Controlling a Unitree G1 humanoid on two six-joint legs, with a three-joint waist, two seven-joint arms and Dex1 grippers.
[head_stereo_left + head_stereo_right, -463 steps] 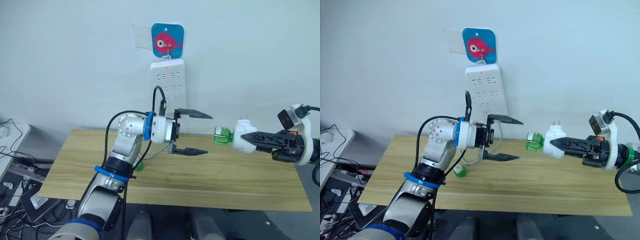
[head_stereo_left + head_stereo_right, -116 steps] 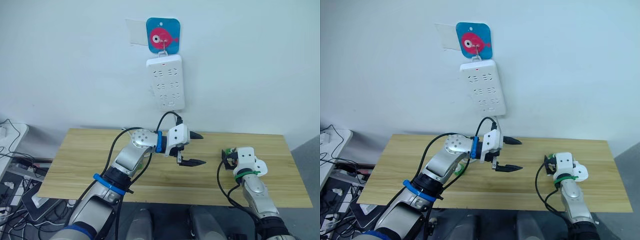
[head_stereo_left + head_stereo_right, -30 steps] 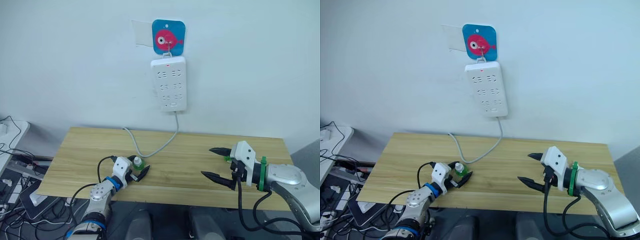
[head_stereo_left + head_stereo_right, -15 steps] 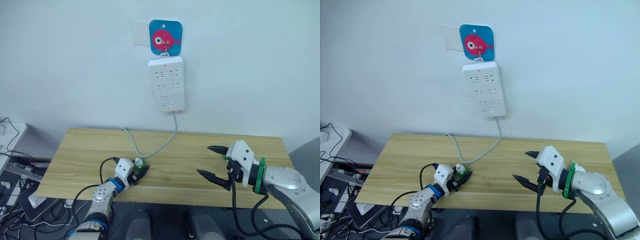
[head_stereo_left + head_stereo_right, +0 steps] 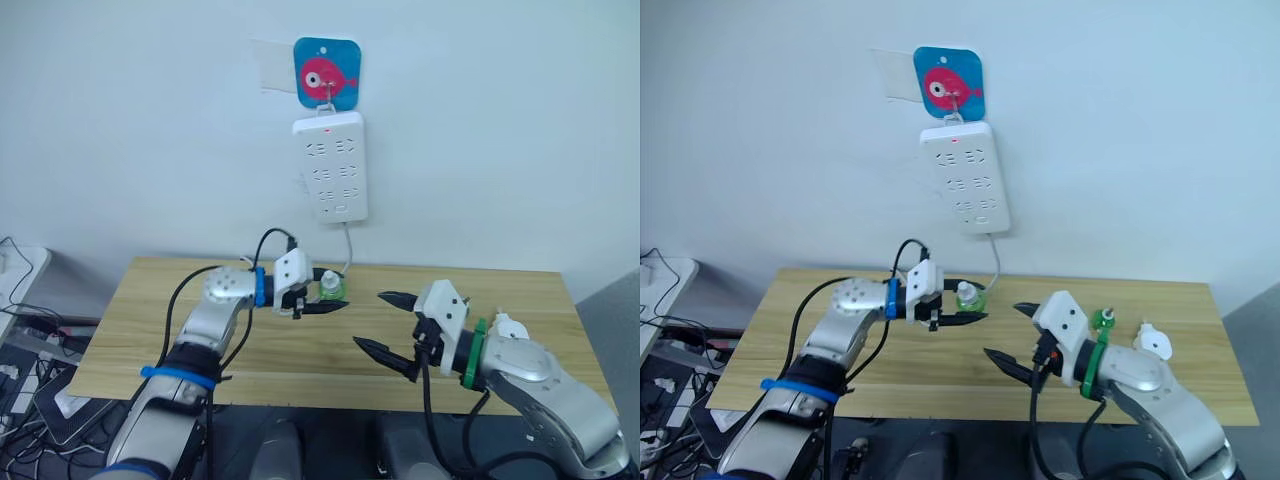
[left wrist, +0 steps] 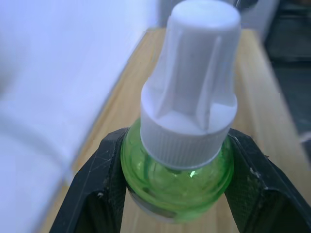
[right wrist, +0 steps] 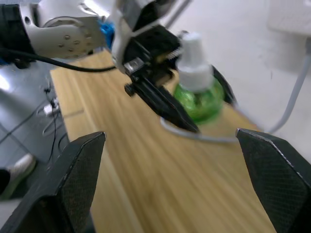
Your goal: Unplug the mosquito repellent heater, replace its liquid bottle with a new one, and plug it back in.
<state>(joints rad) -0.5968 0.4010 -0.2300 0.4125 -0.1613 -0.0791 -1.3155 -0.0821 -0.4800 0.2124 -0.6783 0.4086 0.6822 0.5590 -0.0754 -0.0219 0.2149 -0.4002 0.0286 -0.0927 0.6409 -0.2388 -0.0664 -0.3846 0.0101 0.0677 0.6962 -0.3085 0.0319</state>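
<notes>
Green liquid bottle [image 6: 178,180] clamped between left gripper [image 5: 322,297] fingers, above table [image 5: 150,300], right gripper [image 5: 385,322] fingers spread, empty

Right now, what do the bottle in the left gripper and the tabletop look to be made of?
The bottle, clamped between the left gripper's black fingers, has a clear green glossy body, likely plastic or glass; light glints inside it. Its cap is matte white ribbed plastic. The tabletop shows pale wood grain with a smooth finish, possibly laminate rather than solid wood.
</notes>
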